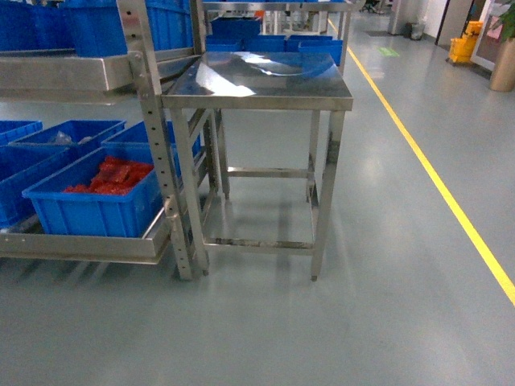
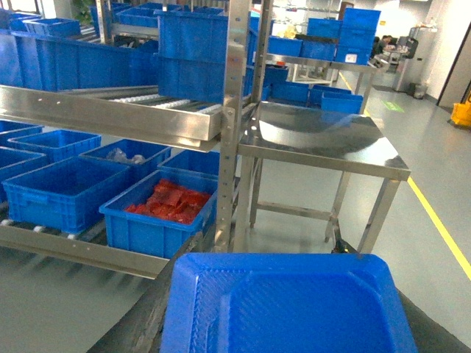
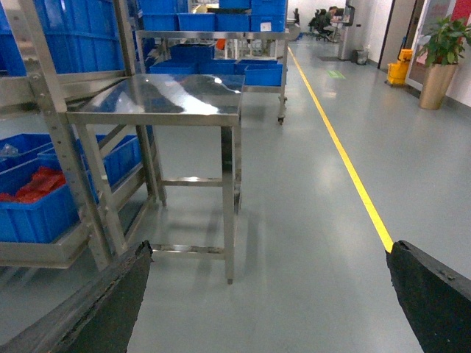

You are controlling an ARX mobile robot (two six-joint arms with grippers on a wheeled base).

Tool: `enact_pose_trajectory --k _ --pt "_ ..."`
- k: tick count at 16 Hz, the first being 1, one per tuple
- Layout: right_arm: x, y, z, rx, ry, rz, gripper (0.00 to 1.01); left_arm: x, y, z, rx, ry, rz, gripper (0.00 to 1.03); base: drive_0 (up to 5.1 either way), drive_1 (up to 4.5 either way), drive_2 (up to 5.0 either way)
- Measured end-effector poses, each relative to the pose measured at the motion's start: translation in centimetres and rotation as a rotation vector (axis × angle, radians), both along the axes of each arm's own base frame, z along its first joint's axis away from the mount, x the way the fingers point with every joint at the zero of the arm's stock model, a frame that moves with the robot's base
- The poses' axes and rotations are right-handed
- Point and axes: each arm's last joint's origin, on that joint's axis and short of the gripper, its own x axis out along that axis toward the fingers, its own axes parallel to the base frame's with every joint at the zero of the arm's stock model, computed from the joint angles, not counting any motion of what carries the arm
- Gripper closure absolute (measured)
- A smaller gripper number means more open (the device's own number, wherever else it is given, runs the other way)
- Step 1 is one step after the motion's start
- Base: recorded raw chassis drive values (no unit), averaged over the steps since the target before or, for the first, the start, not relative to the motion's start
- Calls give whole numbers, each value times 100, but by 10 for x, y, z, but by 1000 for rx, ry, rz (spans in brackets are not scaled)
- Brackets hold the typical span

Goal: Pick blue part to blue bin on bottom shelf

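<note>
Head view: the blue bin (image 1: 96,205) with red packets (image 1: 113,177) is sitting on the bottom shelf (image 1: 80,245) at 9 o'clock, long axis running toward 1 o'clock; steel worktop (image 1: 257,84) at 12.

Left wrist view: the blue part (image 2: 287,305) is filling 6 o'clock.

Right wrist view: grey floor (image 3: 309,220), yellow line (image 3: 346,158).

Blue part held in the left gripper; right gripper open and empty.

Neither arm appears in the head view; the right gripper (image 3: 268,294) shows two dark fingers (image 3: 110,309) spread wide apart with nothing between them, while the left gripper holds the blue part.
</note>
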Motion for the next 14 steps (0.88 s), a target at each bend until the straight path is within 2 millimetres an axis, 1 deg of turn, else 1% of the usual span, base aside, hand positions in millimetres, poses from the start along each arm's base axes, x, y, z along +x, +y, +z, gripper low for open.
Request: enact_pose_trajectory --k 14 --pt "0 0 0 0 0 0 3 0 0 0 1 2 0 60 -4 418 -425"
